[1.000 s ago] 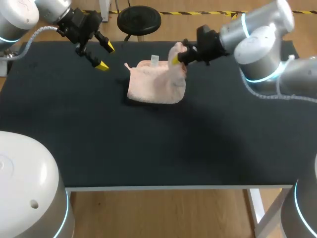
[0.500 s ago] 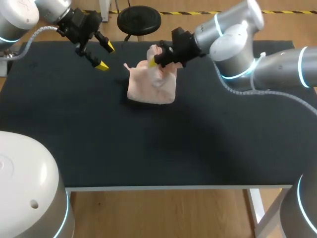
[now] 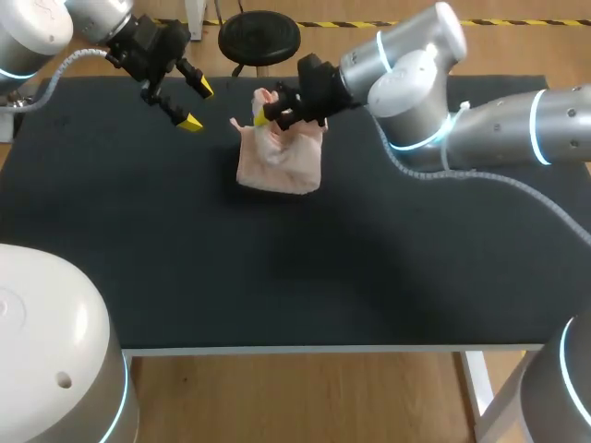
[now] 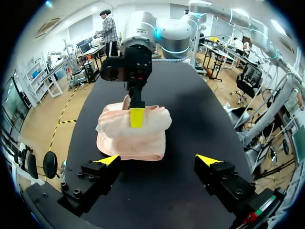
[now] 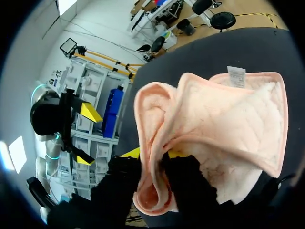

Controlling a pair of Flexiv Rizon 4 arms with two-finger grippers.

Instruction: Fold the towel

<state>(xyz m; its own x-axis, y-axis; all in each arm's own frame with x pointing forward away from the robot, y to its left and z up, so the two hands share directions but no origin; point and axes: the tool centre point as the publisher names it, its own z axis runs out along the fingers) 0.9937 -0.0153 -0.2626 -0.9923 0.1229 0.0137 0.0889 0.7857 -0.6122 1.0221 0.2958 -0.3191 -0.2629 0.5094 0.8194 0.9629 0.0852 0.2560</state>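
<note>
One black table (image 3: 277, 277), flat and dull, plain all over. On it, toward the far side and close to the middle, one pink towel (image 3: 282, 168), soft and partly doubled over, with the lower part flat on the table. One small white tag (image 5: 236, 76) on a towel edge, seen from the right wrist.

Two grippers in all. Right gripper (image 3: 268, 115) in from the right, past the middle, over the towel's far left part: fingers narrow, pinched from two sides on a lifted fold of the towel, with that fold up off the table. Left gripper (image 3: 196, 104) up over the far left of the table, just left of the towel and apart from it: fingers wide, holding nothing.

Hard to see: one of the right gripper's yellow tips, mostly sunk in the pink fold. Hidden from above: the towel's far edge, behind the right gripper. Cut off at the sides: the upper parts of both arms.
</note>
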